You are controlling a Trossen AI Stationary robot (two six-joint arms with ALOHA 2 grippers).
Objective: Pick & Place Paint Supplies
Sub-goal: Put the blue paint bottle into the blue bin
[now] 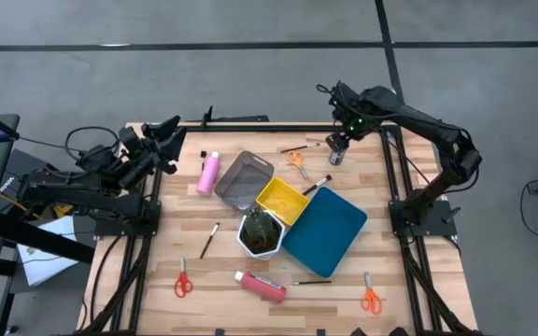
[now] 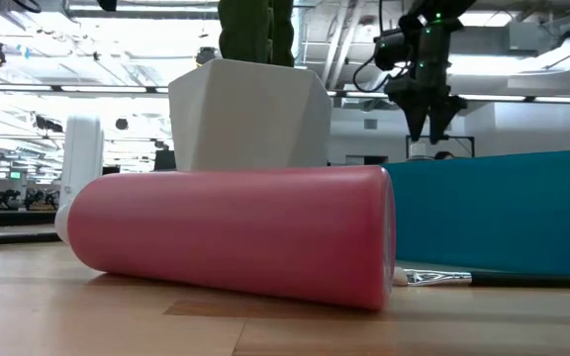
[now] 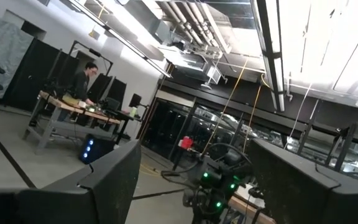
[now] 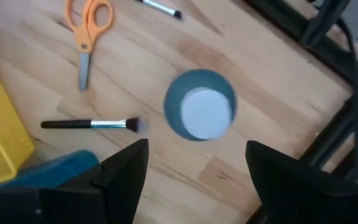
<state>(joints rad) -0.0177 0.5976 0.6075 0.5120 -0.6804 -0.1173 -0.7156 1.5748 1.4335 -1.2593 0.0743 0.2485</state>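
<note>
Bottle first: the small grey white-capped bottle (image 4: 200, 112) stands upright on the wooden table (image 1: 222, 271), and from my right wrist camera I look straight down on its round white cap ringed by the grey-blue body. My right gripper (image 1: 337, 149) hangs right above it, fingers spread wide, holding nothing. An orange-handled pair of scissors (image 4: 89, 25) lies near the bottle, and a dark-handled brush (image 4: 92, 124) lies beside it, close to the yellow tray (image 1: 281, 202) and the blue tray (image 1: 330, 233). I see one pink bottle (image 1: 209, 173) lying beside the grey tray (image 1: 241, 179), and the other pink bottle (image 1: 261, 286) lying on its side at the front, just before the white hexagonal pot (image 1: 261, 233). Red-handled scissors (image 1: 183, 280) rest front left. My left gripper (image 1: 169, 133) waits at the table's back-left edge, fingers apart and empty.
</note>
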